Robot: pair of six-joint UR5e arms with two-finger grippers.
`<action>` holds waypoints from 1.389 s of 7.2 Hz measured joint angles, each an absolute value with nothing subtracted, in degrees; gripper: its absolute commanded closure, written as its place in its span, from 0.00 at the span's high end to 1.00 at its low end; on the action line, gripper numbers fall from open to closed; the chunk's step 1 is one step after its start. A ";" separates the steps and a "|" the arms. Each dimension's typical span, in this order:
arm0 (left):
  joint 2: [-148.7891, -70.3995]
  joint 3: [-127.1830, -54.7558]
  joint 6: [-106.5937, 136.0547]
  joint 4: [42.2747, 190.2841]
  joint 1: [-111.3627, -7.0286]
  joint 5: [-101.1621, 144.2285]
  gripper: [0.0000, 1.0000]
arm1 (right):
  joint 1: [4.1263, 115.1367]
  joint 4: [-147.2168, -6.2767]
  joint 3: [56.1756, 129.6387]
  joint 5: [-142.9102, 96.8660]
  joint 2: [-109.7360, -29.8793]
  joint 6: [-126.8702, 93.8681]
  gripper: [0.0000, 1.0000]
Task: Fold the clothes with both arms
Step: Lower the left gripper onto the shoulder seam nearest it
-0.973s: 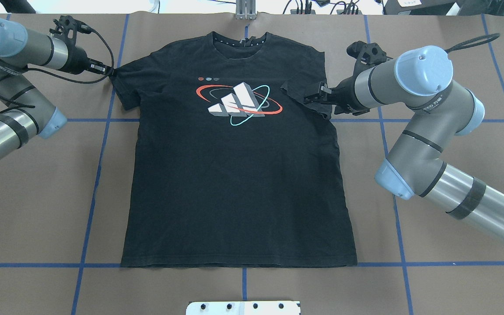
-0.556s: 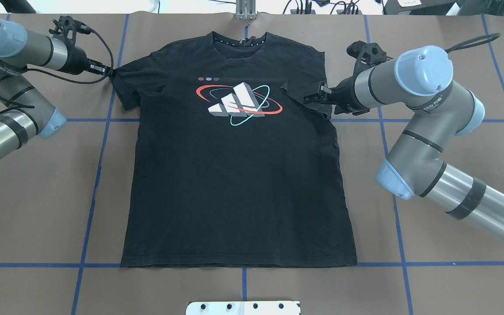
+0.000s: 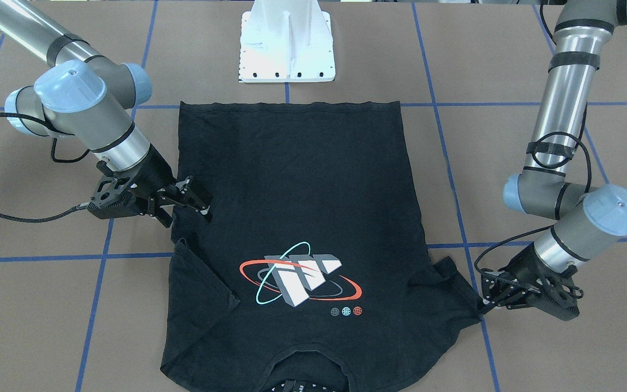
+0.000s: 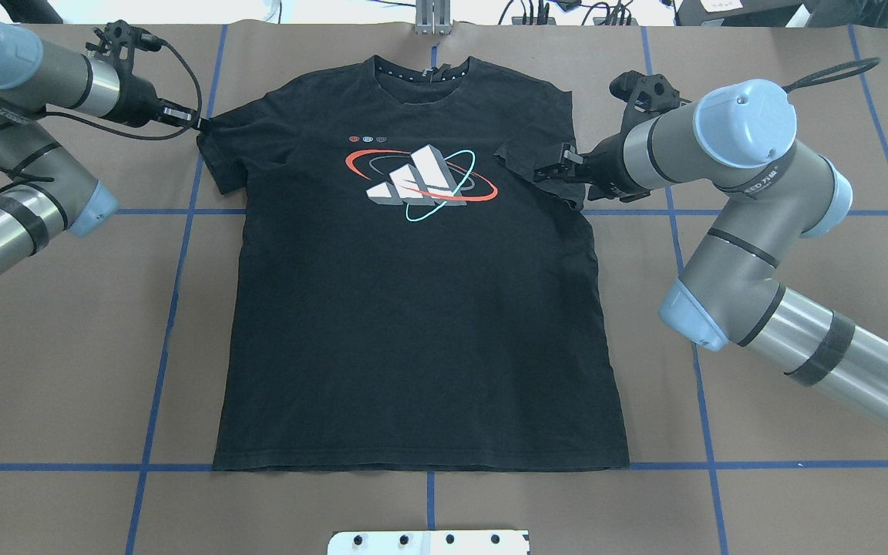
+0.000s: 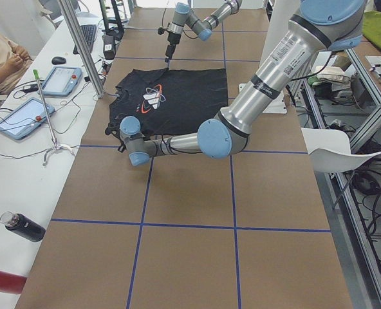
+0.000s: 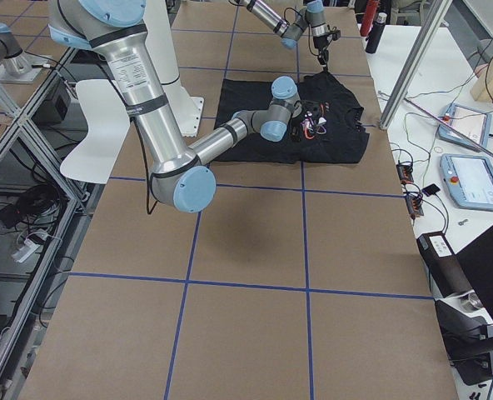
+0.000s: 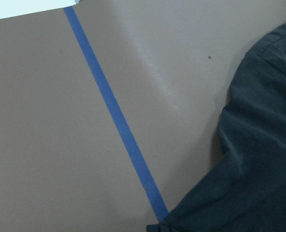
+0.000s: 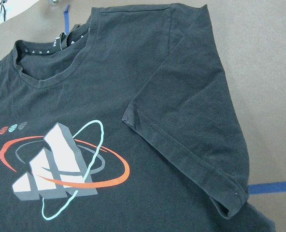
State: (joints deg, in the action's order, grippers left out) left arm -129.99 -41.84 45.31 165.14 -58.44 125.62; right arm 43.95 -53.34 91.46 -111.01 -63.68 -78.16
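Note:
The black T-shirt [image 4: 413, 324] lies flat on the brown table, logo [image 4: 421, 181] up and collar at the far edge. One sleeve [image 4: 525, 158] is folded inward onto the chest and shows flat in the right wrist view [image 8: 191, 125]. My right gripper [image 4: 556, 168] hovers over that fold, open, with nothing between its fingers [image 3: 196, 200]. The other sleeve [image 4: 220, 146] is spread outward. My left gripper [image 4: 196, 123] is shut on the sleeve's outer hem [image 3: 481, 312]. In the left wrist view, the sleeve's cloth [image 7: 259, 145] shows at the right, beside brown table and a blue tape line.
The white pedestal base [image 3: 287, 49] stands at the near edge behind the shirt's hem. Blue tape lines [image 4: 174, 293] cross the brown table. A metal bracket [image 4: 432, 19] sits beyond the collar. Tablets [image 5: 62, 80] and a person's arm [image 5: 0, 58] are on a side bench.
My left arm and gripper have risen slightly, and the gripper has closed on the sleeve's hem. The right arm and the folded sleeve have not moved.

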 measured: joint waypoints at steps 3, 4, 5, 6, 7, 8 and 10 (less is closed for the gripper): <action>-131.30 -52.49 53.40 156.56 -58.18 126.75 0.00 | 43.91 -53.35 91.41 -111.01 -63.75 -78.17 1.00; -133.43 -53.54 57.02 153.63 -57.58 126.40 0.00 | 43.85 -53.35 91.35 -111.01 -63.74 -78.20 1.00; -135.69 -53.77 61.06 151.41 -56.33 124.06 0.00 | 43.81 -53.35 91.23 -111.01 -63.67 -78.20 1.00; -136.97 -53.59 63.27 150.27 -54.55 119.48 0.00 | 43.79 -53.35 91.05 -111.01 -63.60 -78.18 1.00; -137.62 -53.28 64.84 149.83 -53.07 116.21 0.00 | 43.77 -53.35 90.97 -111.01 -63.53 -78.20 1.00; -138.20 -53.20 66.99 149.70 -52.07 114.80 0.00 | 43.77 -53.37 90.94 -111.01 -63.49 -78.22 1.00; -139.42 -53.28 71.38 149.67 -49.83 111.63 0.00 | 43.77 -53.37 90.89 -111.01 -63.51 -78.17 1.00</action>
State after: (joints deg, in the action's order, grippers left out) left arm -139.42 -53.28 71.38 149.67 -49.83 111.63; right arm 43.77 -53.37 90.89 -111.01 -63.51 -78.17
